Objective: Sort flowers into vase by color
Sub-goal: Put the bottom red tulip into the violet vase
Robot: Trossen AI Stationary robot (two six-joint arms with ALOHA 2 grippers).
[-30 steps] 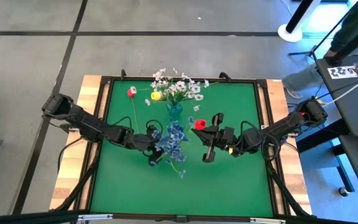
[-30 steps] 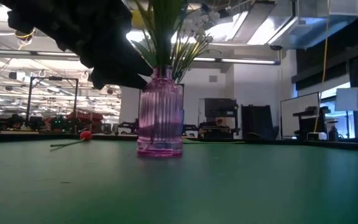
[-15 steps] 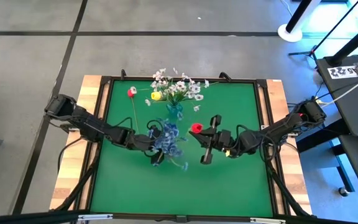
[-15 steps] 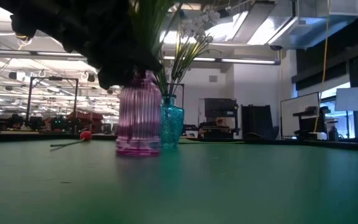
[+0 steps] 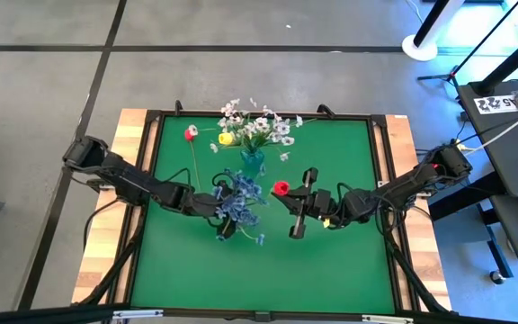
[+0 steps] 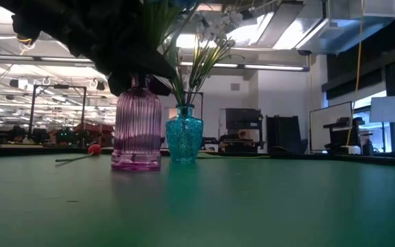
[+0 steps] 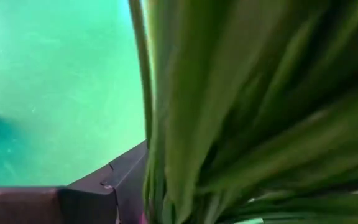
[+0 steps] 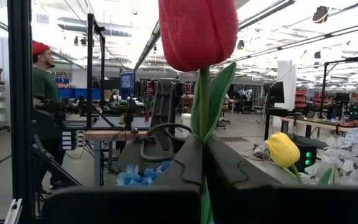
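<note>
While the right pincer (image 5: 297,200) grips a red tulip (image 5: 281,187) upright, the left pincer (image 5: 224,209) sits part open around the neck of the pink vase (image 6: 136,130); next, lower the stem into it.

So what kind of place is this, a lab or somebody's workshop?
Most likely a large robotics lab or industrial workspace: a framed green table with two arms, long ceiling lights, rows of workbenches and racks, and a person standing among the equipment.

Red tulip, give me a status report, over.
Right hand shut on red tulip, held upright above the mat. Left hand at the purple vase of blue flowers. Teal vase beside it; nothing blocking.
</note>
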